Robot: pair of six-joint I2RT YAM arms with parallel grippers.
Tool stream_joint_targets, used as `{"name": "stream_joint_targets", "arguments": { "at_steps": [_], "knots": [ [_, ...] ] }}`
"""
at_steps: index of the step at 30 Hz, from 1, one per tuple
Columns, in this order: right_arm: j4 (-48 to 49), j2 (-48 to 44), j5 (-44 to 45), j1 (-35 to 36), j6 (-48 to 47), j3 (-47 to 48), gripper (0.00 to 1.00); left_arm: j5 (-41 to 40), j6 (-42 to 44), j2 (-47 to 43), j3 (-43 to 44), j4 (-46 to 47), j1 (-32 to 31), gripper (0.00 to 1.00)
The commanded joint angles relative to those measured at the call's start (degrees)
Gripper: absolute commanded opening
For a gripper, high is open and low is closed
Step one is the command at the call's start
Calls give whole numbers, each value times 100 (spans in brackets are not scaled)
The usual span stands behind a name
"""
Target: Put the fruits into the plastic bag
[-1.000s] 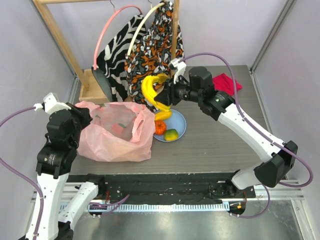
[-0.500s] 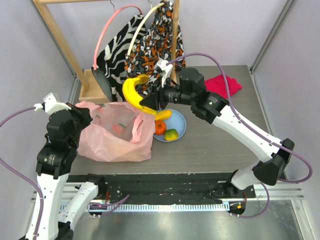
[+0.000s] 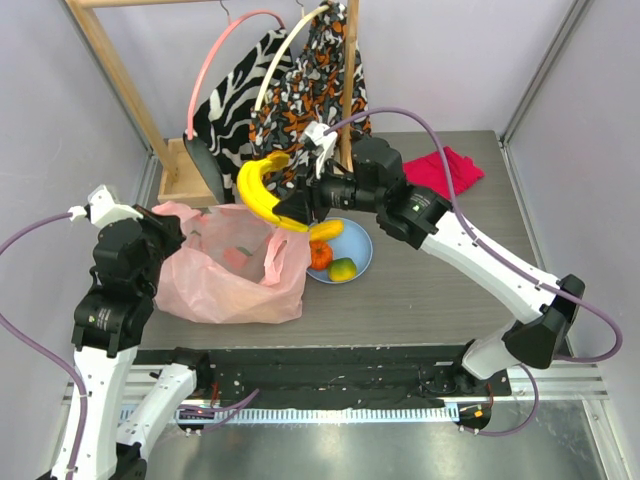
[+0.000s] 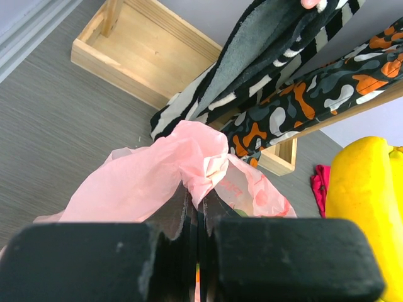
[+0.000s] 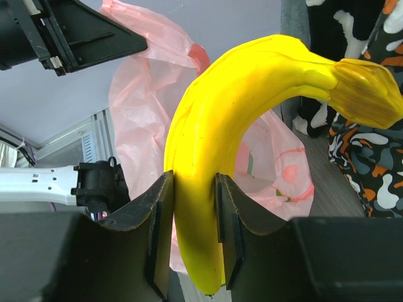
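A: Top view, go.

B: Item 1: banana [image 3: 256,192], yellow, pinched in right hand [image 3: 292,210], held in the air over far rim of plastic bag [image 3: 235,285]. Not in the bag yet. Item 2: bag, pale pink w/ peach prints, lying on desk [image 3: 450,280] at left-front, mouth open upward. Left hand [image 3: 178,224] at its left rim; grip hard to read from here.

A: Other fruit?

B: Blue plate [image 3: 364,246] just right of bag holds second banana [image 3: 328,230], orange [image 3: 319,256], green-yellow fruit [image 3: 342,268]. Apple not seen. Reddish patch inside bag could be print or fruit, can't tell.

A: Left wrist view.

B: Left hand pressed together on the bag rim, film bunched up between the fingers. Banana at rt edge of frame, beyond the rim. Wooden rack base [image 4: 126,50] and patterned garments [image 4: 302,107] behind.

A: Right wrist view.

B: Right hand clamps banana approx mid-length, stem end up and to the rt. Open bag mouth lies beyond it.

A: Status?

B: Est. early: 1 fruit in transit, 3 on plate, apple unaccounted for. Left to do: lower banana into the mouth, let go, fetch the rest.
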Motion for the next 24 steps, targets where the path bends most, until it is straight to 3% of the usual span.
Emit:
{"name": "stream_joint_targets", "arguments": {
  "at_steps": [1, 24],
  "knots": [
    [195, 57, -31, 154, -174, 392, 1, 21, -71, 40, 38, 275, 33, 0],
    [-473, 725, -277, 761, -736, 770, 1, 74, -71, 180, 56, 363, 33, 0]
  ]
}}
